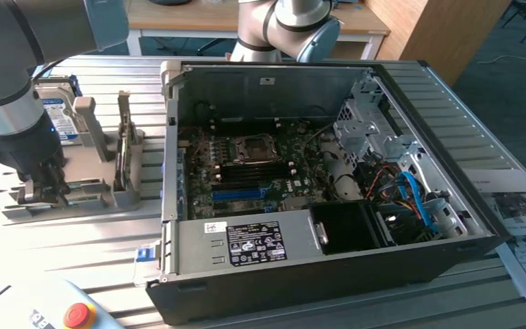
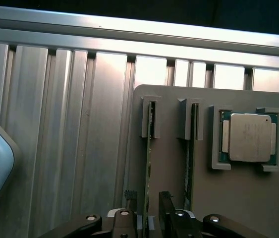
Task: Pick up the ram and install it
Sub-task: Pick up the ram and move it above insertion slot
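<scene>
While our gripper (image 2: 147, 196) stands part open astride the ram (image 2: 148, 166) in its grey holder (image 2: 170, 171), we should centre the stick and close squarely.

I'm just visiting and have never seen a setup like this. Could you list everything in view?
ram: two sticks, green, on edge in neighbouring holder slots
processor: one, silver, in a square holder recess
holder: one, grey, on the table at the exterior view's left of the case
hard drive: one, blue-and-white label, at the holder's far end
computer case: one, black, open, mid-table
motherboard: one, green, inside the case
papers: a few, white, at the exterior view's right
button: one, red, near table edge
table: one, silver, slatted
arms: two, one grey, above the holder, one white and grey, behind the case
gripper: one, black, open, fingers either side of one ram stick
</scene>
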`<action>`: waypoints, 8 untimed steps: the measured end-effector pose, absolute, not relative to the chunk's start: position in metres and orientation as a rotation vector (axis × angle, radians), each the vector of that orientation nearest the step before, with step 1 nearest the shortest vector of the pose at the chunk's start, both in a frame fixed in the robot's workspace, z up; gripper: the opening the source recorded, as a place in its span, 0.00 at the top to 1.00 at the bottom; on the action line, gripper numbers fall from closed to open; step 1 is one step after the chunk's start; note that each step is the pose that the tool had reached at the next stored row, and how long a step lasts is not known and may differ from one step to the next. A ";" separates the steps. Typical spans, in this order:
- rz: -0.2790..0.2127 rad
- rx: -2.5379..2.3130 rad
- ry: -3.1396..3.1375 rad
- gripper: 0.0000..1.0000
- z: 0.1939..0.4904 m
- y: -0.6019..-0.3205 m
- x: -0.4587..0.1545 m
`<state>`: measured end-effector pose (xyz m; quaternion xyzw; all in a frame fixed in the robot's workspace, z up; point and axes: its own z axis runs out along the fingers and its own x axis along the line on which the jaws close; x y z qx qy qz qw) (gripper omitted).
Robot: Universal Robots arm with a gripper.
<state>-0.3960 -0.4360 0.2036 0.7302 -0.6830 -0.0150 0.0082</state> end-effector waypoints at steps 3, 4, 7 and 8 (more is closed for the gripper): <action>-0.047 2.283 -2.135 0.69 0.202 -0.436 -0.396; -0.047 2.282 -2.135 0.69 0.201 -0.436 -0.396; -0.047 2.282 -2.135 0.69 0.198 -0.436 -0.396; -0.047 2.282 -2.135 0.69 0.198 -0.436 -0.396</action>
